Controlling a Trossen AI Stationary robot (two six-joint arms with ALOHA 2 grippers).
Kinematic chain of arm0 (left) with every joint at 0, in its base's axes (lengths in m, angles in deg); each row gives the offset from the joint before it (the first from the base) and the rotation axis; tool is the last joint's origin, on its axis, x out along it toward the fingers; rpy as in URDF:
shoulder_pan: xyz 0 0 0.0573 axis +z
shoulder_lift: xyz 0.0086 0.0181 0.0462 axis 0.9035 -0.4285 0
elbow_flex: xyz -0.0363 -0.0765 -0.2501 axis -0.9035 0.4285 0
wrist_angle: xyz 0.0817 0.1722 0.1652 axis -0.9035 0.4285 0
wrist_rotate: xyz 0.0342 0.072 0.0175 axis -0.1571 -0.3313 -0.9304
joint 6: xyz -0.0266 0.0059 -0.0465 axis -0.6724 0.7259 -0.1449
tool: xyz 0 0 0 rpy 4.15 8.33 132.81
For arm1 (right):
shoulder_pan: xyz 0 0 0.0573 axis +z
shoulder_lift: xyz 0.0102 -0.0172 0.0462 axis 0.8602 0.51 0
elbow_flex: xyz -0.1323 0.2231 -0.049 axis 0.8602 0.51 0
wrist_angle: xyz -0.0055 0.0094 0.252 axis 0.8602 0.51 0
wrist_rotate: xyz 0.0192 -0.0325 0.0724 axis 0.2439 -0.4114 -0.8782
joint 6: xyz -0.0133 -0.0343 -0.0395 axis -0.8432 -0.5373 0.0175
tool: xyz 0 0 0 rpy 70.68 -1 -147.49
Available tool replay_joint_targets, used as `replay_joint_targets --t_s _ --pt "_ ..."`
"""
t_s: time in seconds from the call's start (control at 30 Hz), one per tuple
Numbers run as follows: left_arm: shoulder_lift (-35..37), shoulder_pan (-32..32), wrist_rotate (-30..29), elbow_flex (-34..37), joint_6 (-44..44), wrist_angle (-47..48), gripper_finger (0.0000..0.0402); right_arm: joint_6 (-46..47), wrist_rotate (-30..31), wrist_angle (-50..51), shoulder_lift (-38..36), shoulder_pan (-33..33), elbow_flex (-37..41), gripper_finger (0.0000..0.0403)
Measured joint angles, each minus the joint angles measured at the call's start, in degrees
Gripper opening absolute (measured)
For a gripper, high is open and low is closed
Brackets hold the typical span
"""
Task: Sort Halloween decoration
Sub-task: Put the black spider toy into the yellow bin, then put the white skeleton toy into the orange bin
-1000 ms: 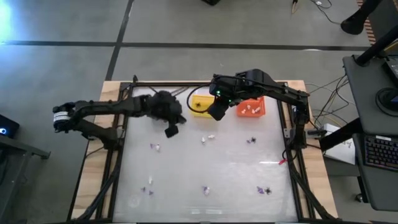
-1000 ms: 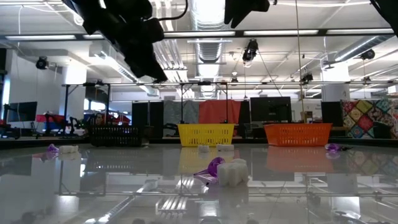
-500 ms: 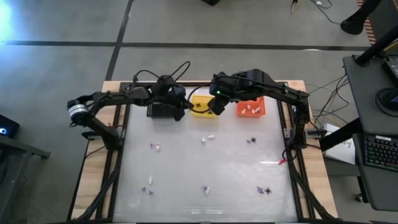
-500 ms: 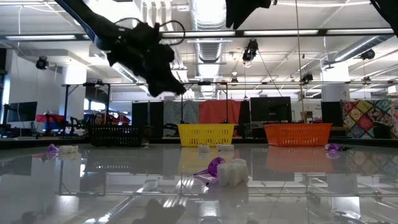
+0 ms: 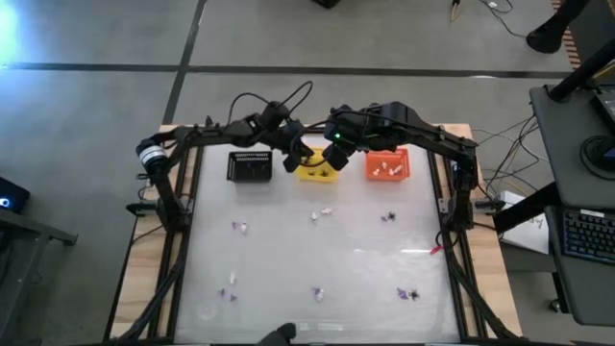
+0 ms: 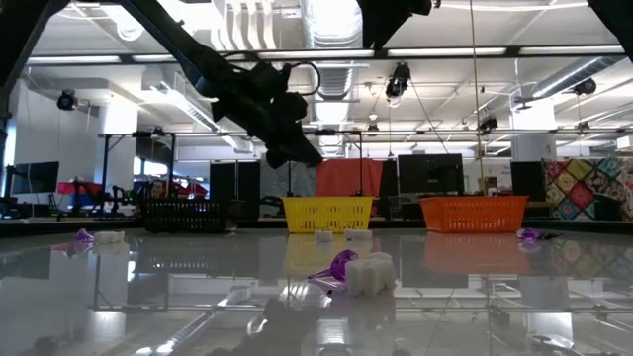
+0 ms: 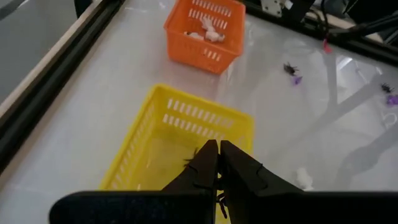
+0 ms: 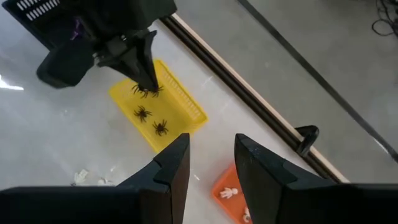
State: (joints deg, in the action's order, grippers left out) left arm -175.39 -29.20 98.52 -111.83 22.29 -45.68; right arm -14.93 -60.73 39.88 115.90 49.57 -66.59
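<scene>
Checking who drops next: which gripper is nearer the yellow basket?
Left. The left gripper is shut on a black spider directly over the yellow basket. The right gripper hangs open above the basket's orange-basket side, higher up.

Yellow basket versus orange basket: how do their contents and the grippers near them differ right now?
The yellow basket holds black spiders; the orange basket holds white figures. The left gripper hangs over the yellow basket, shut on a black spider; no gripper is over the orange basket. The right gripper, open, waits above the space between them. Both baskets are slotted plastic, side by side at the table's far edge.
</scene>
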Motion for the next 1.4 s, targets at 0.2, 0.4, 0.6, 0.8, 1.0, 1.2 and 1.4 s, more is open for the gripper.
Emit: replay_joint_targets --t_s 0.2,0.4,0.6,0.8,1.0,1.2,1.4 --pt "-0.5 1.03 0.49 -0.97 3.04 1.75 0.0 -1.54 -0.01 -0.01 -0.02 -0.03 0.0 0.0118" --pt "-0.55 1.76 0.44 -0.86 2.08 2.41 0.0012 -2.95 -0.01 0.0 -0.02 -0.04 0.0 0.0118" --pt "-0.55 1.72 0.43 -2.02 1.98 3.87 0.0057 -5.17 -0.05 0.0 -0.03 -0.13 0.0 0.0118" --pt "-0.14 1.87 0.22 -7.26 5.69 15.56 0.0089 -7.31 -0.05 -0.04 -0.04 -0.38 0.19 0.0118" --pt "2.16 1.8 0.19 -10.33 11.58 29.66 0.0091 -7.28 -0.05 -0.06 -0.61 -0.4 5.69 0.0118" --pt "8.33 1.74 -0.35 -8.98 12.47 37.94 0.0091 -4.81 -0.14 0.04 -2.21 -0.4 15.56 0.0118" --pt "17.62 1.59 -0.55 -5.2 12.47 43.54 0.0091 2.83 -1.73 0.02 -2.86 -0.48 21.97 0.0118"
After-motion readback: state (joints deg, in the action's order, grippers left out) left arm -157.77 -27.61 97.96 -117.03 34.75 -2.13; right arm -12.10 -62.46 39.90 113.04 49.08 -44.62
